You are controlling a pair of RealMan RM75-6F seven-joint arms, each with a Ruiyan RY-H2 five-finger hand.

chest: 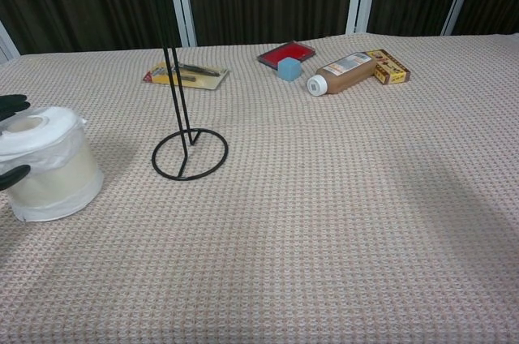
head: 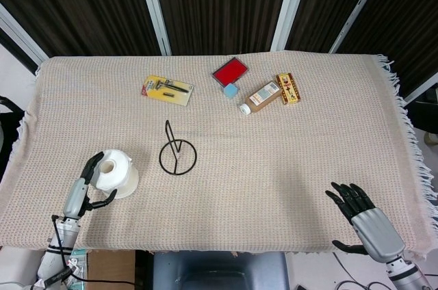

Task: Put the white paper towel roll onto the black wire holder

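Grasp stage: left hand [head: 85, 184] is cupping around the white paper towel roll [head: 115, 172], roll not yet lifted.
Roll is standing upright on the beige woven-cloth surface [head: 287, 160], near the left of the black wire holder [head: 176, 151] but apart from it. Left fingers [chest: 11, 104] are curving wide about the roll's side; whether they are touching it cannot be told. Right hand [head: 366, 220] is resting at the near right edge, fingers spread, holding nothing. Next move, by my judgement: close the grip, raise the roll above the upright wire, centre its core hole over the tip, then lower.
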